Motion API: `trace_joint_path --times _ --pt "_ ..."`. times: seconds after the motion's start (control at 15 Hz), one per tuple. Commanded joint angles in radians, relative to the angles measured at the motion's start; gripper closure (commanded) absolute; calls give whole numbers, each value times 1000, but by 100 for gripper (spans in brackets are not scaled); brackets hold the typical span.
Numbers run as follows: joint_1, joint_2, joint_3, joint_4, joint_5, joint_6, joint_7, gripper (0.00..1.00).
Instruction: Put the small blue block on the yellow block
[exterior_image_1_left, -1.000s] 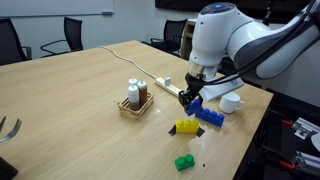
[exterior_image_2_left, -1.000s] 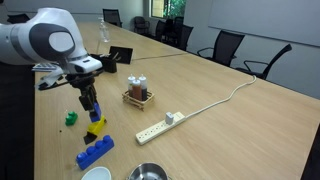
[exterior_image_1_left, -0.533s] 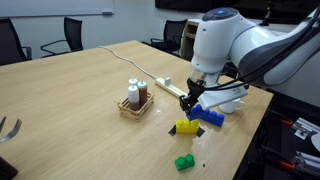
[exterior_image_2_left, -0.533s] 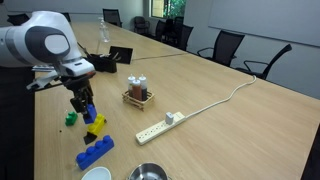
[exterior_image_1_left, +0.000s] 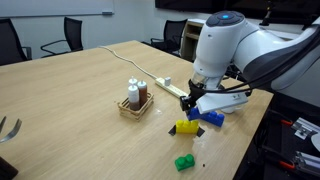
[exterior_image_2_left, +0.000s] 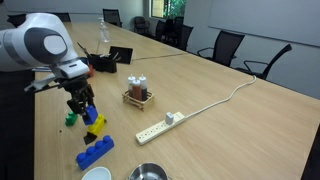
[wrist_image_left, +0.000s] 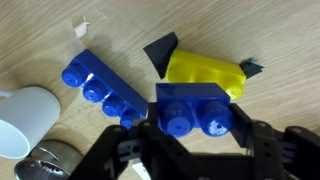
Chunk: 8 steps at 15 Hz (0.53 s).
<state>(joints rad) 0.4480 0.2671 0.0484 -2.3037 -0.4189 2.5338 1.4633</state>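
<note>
All views show tool (wrist_image_left: 195, 138) clamping small blue block (wrist_image_left: 195, 108) by yellow block (wrist_image_left: 205, 72)

No legible text or labels anywhere

Space above yellow block (wrist_image_left: 205, 72) is taken by tool (wrist_image_left: 195, 128) clamping small blue block (wrist_image_left: 195, 108). Long blue brick (wrist_image_left: 100, 85) just beside yellow block, white cup (wrist_image_left: 28, 120) near that brick. Green brick (exterior_image_1_left: 184, 162) near, other side. Bottle basket (exterior_image_1_left: 135, 105) and power strip (exterior_image_1_left: 172, 88) well apart. Bench (exterior_image_1_left: 70, 90) beyond is open.
</note>
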Motion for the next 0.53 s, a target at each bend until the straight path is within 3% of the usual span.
trace_joint_path --times 0.0,0.47 --pt "-29 -20 14 -33 -18 75 26 56" --pt "-41 -19 9 -53 -6 101 39 56"
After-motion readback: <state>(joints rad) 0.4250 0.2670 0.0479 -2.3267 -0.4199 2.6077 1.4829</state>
